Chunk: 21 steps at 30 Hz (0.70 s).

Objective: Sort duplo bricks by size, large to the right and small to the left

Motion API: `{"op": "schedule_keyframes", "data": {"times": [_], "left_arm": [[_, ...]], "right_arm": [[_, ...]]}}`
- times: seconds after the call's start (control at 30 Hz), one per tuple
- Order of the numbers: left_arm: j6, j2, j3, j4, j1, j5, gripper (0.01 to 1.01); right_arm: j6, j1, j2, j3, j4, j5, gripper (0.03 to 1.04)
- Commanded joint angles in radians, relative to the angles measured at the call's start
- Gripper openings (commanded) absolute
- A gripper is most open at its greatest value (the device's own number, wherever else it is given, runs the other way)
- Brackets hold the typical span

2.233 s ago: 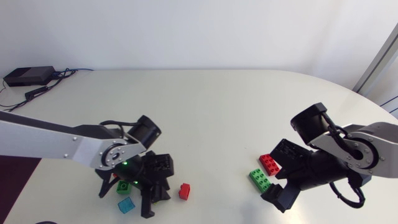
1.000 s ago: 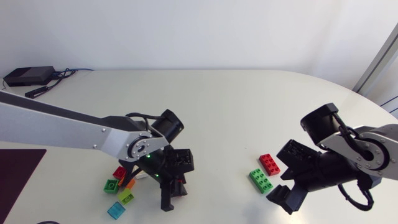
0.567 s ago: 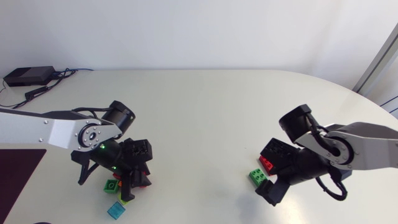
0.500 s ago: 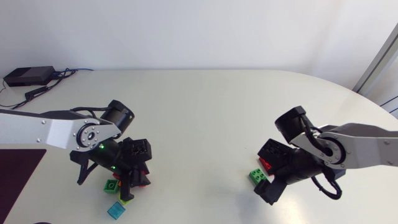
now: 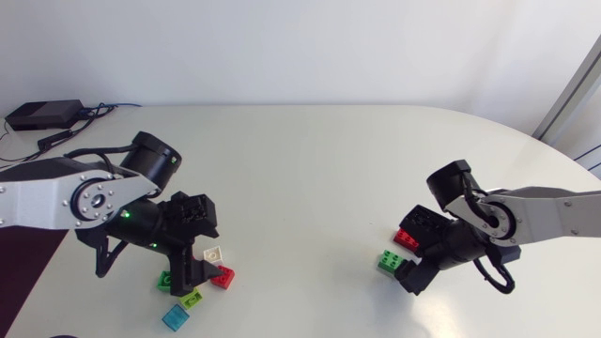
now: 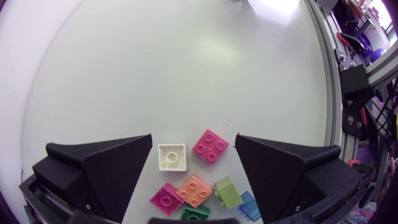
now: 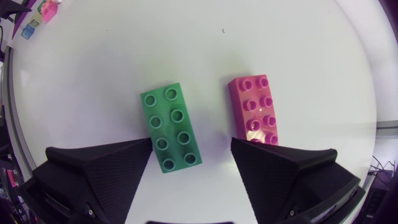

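My left gripper [image 6: 194, 148] hangs open over a cluster of small bricks, none of them touched by its fingers. Directly under the gap lie a white brick [image 6: 171, 157] and a red brick [image 6: 209, 145]. Closer to the wrist sit a magenta one [image 6: 165, 199], an orange one [image 6: 195, 190] and a lime one [image 6: 227, 191]. In the head view the cluster is at the front left, around the red brick [image 5: 223, 277]. My right gripper [image 7: 191, 146] is open above two large bricks, a green one [image 7: 171, 127] and a red one [image 7: 255, 111]; the green brick's near end reaches between its fingers.
A translucent blue brick [image 5: 174, 316] lies nearest the table's front edge [image 5: 282, 333] on the left. A black box with cables [image 5: 42, 115] sits at the far left corner. Between the two brick groups is bare tabletop [image 5: 310, 207].
My left gripper carried the small red brick left to the cluster, opened and let it go beside the white brick, then drew back. My right gripper shifted slightly over the large bricks.
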Motion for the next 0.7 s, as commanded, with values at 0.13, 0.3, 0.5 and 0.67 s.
{"op": "schedule_keyframes", "data": {"times": [0.13,0.3,0.5,0.67], "left_arm": [[-0.1,-0.174,-0.017,-0.019,-0.001,0.003,0.982],[-0.139,-0.225,-0.026,-0.038,-0.021,0.005,0.982],[-0.154,-0.292,-0.064,-0.058,-0.024,0.003,0.982],[-0.155,-0.312,-0.06,-0.085,-0.022,0.003,0.982]], "right_arm": [[-0.022,0.038,-0.167,0.002,-0.069,-0.052,0.97],[-0.014,0.128,-0.144,0.018,-0.083,-0.059,0.91],[0.003,0.168,-0.117,-0.002,-0.1,-0.111,0.4],[-0.059,0.092,0.041,-0.002,-0.074,-0.129,0.33]]}}
